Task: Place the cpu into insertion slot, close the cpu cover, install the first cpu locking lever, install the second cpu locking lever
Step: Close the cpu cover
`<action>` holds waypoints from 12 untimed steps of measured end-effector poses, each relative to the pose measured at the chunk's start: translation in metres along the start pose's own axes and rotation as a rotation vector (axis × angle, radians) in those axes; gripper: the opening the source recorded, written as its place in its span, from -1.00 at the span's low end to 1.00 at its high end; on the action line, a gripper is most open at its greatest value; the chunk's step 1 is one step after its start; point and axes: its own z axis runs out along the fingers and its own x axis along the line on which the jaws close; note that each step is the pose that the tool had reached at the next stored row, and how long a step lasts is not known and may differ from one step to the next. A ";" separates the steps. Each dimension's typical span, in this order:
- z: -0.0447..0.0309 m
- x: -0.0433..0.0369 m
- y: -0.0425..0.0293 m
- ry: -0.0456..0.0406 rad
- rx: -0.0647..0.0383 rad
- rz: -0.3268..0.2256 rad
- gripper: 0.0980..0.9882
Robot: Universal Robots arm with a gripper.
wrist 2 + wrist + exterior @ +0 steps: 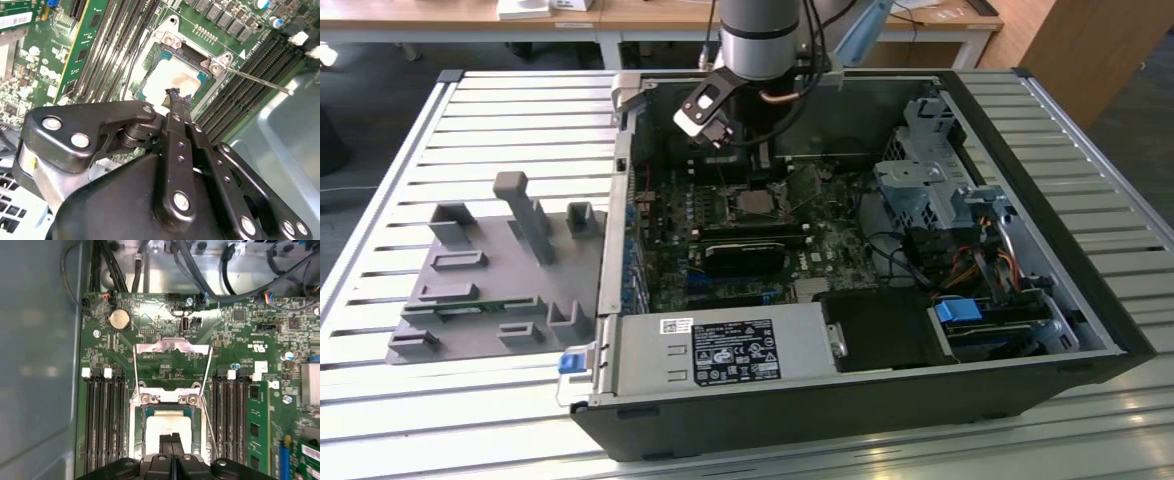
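**Tool** point(178, 95): both fingers pressed together, no gap betw. them, nothing gripped. Tip sits right over the cpu point(167, 426). Contact w/ the metal top: cannot tell.

**Cpu:** lies flat inside the insertion slot point(135, 432), silvery top up. Green edge shows round it in both wrist views.

**Cpu cover** point(172, 346): swung open, away from the slot, hinged at the two screws on the slot's edge. Green board visible through its window in the first wrist view. Cover is not over the chip.

**Locking lever** point(255, 79): thin wire rod, unlatched. Runs out from a corner of the slot across the memory slots point(250, 107).

**Surroundings, exterior view:**
- Arm point(761, 40) comes down into the open PC case point(854, 410), which lies on its side on the slatted desk point(400, 150).
- Grey fixture tray point(467, 300) is on the desk at the exterior view's left, just beside the case.
- Power supply point(720, 355) sits in the case's near corner.

**Board, first wrist view:**
- Coin cell point(119, 318) is beyond the open cover.
- One green memory stick point(255, 425) stands in a slot near the socket.
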 end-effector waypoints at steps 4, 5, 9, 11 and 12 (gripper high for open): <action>-0.0172 0.0000 0.0011 0.0000 0.000 0.000 -0.98; -0.0197 0.0000 0.0012 0.0000 0.000 0.000 -0.98; -0.0202 -0.0052 0.0012 -0.0002 0.000 0.000 -0.98; -0.0202 -0.0115 0.0012 -0.0002 0.000 0.001 -0.98; -0.0202 -0.0140 0.0013 0.0002 0.001 0.001 -0.98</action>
